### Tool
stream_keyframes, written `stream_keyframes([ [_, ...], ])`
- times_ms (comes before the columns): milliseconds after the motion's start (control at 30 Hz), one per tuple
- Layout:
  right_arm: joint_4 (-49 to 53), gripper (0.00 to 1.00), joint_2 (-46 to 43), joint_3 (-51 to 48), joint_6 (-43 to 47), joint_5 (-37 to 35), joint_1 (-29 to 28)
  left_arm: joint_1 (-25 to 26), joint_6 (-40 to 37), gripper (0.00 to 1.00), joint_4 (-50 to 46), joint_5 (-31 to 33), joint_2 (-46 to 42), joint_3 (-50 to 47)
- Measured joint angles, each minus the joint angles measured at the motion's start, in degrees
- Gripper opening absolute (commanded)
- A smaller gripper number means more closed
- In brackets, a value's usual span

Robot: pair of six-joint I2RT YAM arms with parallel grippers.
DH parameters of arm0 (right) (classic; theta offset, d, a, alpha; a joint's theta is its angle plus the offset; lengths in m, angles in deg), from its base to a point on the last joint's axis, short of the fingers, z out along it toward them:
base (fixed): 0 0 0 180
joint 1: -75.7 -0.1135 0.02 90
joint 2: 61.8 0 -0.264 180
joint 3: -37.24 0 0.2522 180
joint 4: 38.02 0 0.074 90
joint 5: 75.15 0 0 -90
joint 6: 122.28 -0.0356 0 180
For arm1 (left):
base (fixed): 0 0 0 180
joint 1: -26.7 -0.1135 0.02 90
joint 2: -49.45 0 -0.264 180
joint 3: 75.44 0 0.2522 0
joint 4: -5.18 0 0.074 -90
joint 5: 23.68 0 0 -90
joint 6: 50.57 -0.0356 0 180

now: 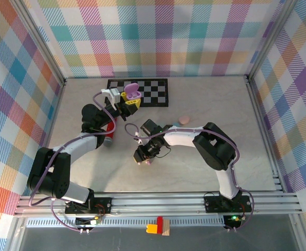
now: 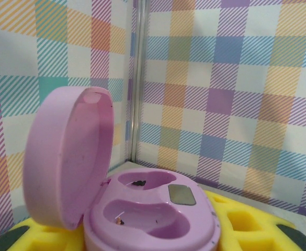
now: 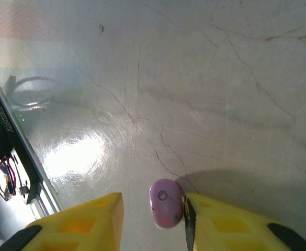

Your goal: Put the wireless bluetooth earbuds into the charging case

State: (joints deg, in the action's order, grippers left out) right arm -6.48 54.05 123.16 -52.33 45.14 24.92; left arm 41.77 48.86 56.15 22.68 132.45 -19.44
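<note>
Lilac earbud (image 3: 166,203) flat on the pale surface (image 3: 194,78), between the yellow fingers (image 3: 226,225) of the right end effector (image 3: 154,206). Long axis roughly in line with those fingers, red-dotted end toward the wrist camera. Underside hidden; from overhead, barely a speck under the arm. Right end effector partly open: one finger touching the bud's side, the other just apart, nothing gripped. Pink disc (image 1: 184,120) well apart on the surface. Charging case (image 2: 153,219) clamped in the narrowed left end effector (image 1: 130,102) above the checkered mat (image 1: 153,91), lid (image 2: 69,157) upright, wells facing up, lower edge cut off.
</note>
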Motion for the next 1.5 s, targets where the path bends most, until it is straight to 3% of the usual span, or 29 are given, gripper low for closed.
stream_keyframes([
  [200, 0.5, 0.30, 0.9, 0.5, -0.2, 0.2, 0.1, 0.0, 0.0, 0.36, 0.0, -0.1, 0.0, 0.0],
  [333, 1.2, 0.21, 1.5, 1.2, -0.4, -0.1, 0.1, 0.0, 0.0, 0.36, 0.0, -0.2, 0.0, 0.0],
  [633, 0.7, 0.19, 0.9, 0.8, -0.9, -2.0, -0.2, 0.0, -0.5, 0.36, -0.2, -0.2, 0.0, 0.0],
  [867, -3.4, 0.19, -7.1, -7.3, -4.7, -13.4, 0.6, 0.0, -3.0, 0.36, -2.5, 0.5, -0.8, 0.0],
  [1200, -7.4, 0.17, -20.9, -18.9, -14.1, -33.9, 8.0, 0.0, -6.5, 0.36, -6.7, 1.3, -3.0, 0.0],
  [1500, -5.8, 0.17, -22.9, -21.0, -21.4, -48.0, 8.8, 0.0, -7.5, 0.37, -7.9, 0.3, -3.3, -1.1],
])
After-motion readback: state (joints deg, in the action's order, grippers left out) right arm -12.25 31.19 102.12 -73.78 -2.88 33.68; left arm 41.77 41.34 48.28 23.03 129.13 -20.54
